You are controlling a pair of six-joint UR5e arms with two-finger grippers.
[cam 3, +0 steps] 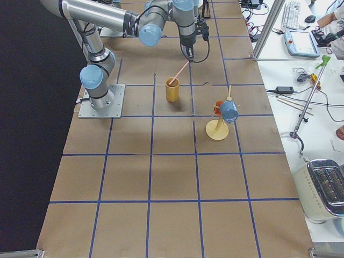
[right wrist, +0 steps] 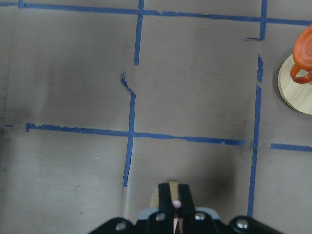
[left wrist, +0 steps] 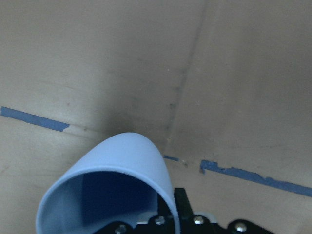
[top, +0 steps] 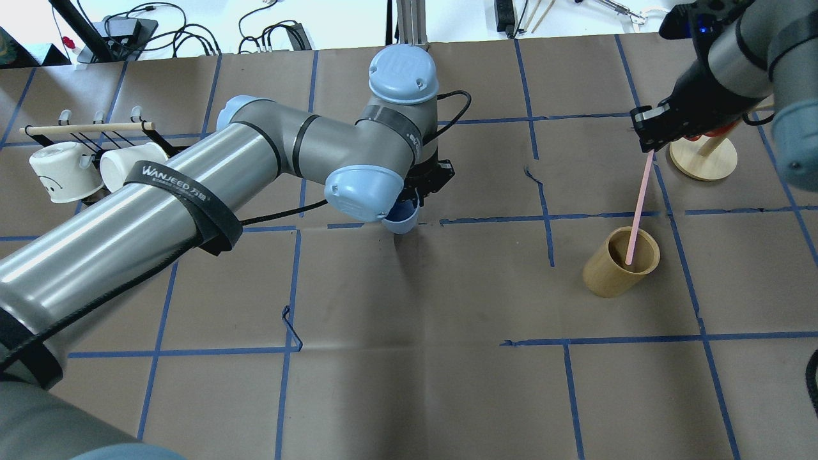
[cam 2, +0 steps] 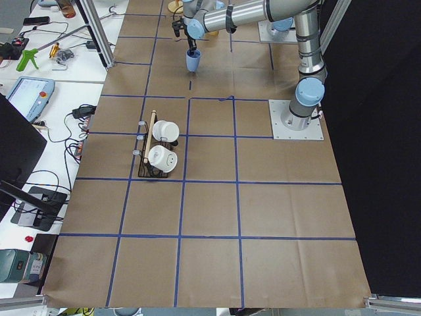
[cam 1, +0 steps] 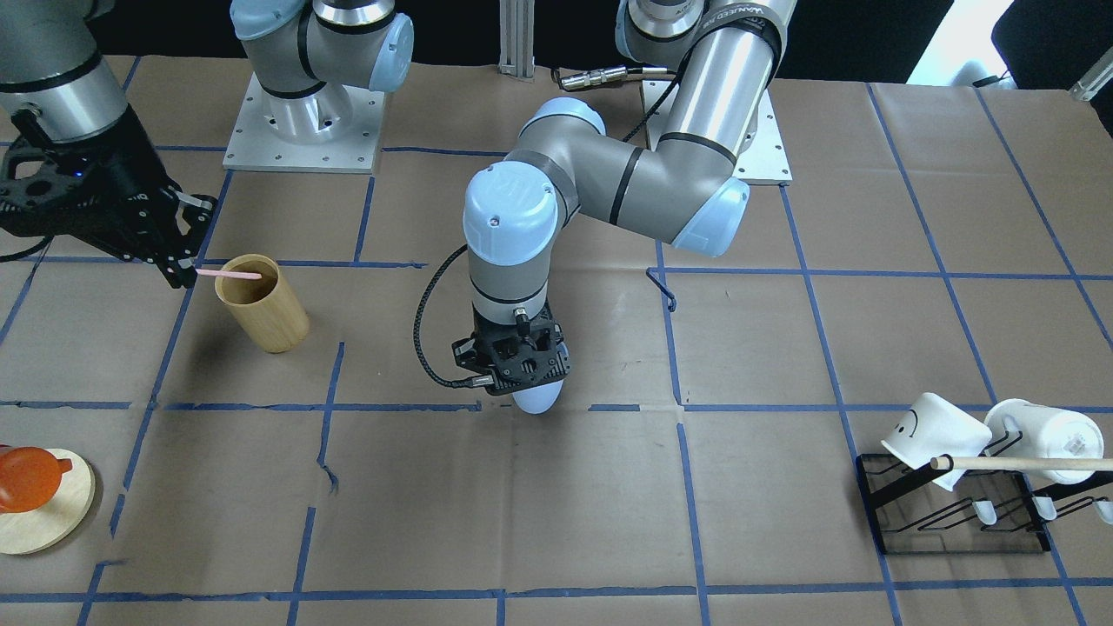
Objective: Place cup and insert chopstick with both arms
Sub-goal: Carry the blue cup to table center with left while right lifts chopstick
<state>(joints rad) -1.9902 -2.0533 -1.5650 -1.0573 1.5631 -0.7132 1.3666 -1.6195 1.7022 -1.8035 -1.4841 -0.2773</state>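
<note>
My left gripper (cam 1: 520,379) is shut on the rim of the light-blue cup (cam 1: 537,400) and holds it upright at the middle of the table, on or just above the paper. The cup also shows in the overhead view (top: 401,221) and in the left wrist view (left wrist: 114,185). My right gripper (top: 647,139) is shut on the top end of the pale-pink chopstick (top: 640,204). The stick slants down, and its lower end is inside the tan bamboo cylinder (top: 615,268). From the front, the stick (cam 1: 229,274) crosses the cylinder's (cam 1: 265,313) rim.
A black rack (cam 1: 956,513) holds two white mugs (cam 1: 935,429) and a tan wooden rod (cam 1: 1026,463) at the robot's far left. A round wooden stand (cam 1: 48,509) with an orange piece (cam 1: 26,474) sits beyond the cylinder on the robot's right.
</note>
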